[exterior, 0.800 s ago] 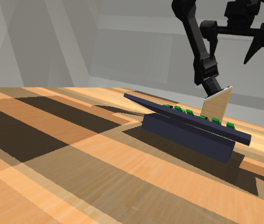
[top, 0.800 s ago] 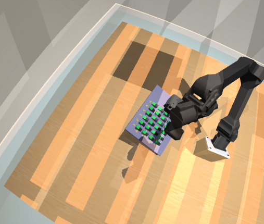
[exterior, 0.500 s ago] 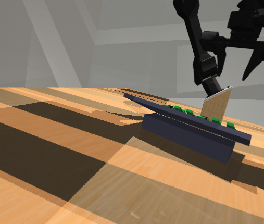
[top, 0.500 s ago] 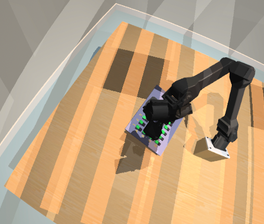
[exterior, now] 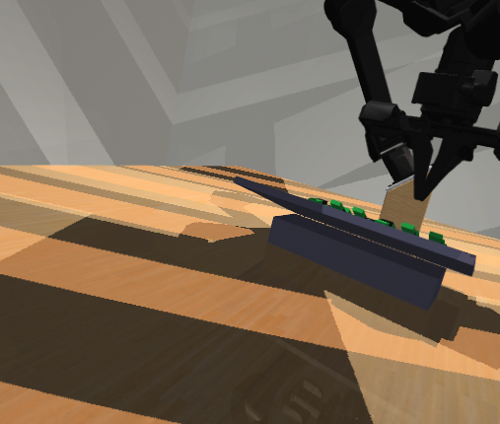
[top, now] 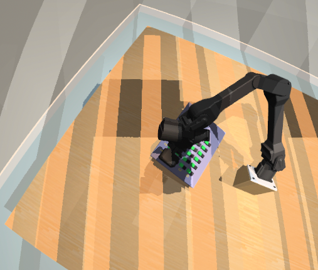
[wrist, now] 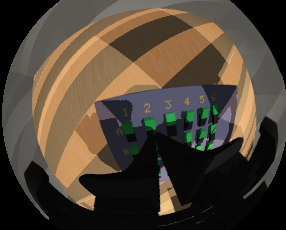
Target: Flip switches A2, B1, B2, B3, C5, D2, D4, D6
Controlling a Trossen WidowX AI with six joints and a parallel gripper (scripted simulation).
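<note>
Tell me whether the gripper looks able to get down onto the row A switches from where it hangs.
Probably yes. The gripper is shut on nothing, its tips together above the switch panel, and nothing shows between them and the row A switches.

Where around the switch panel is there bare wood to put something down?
Bare wood lies between the panel and the far glass wall, and on the near side toward the table edge. It is crowded between the panel and the arm's base, and under the shut gripper.
</note>
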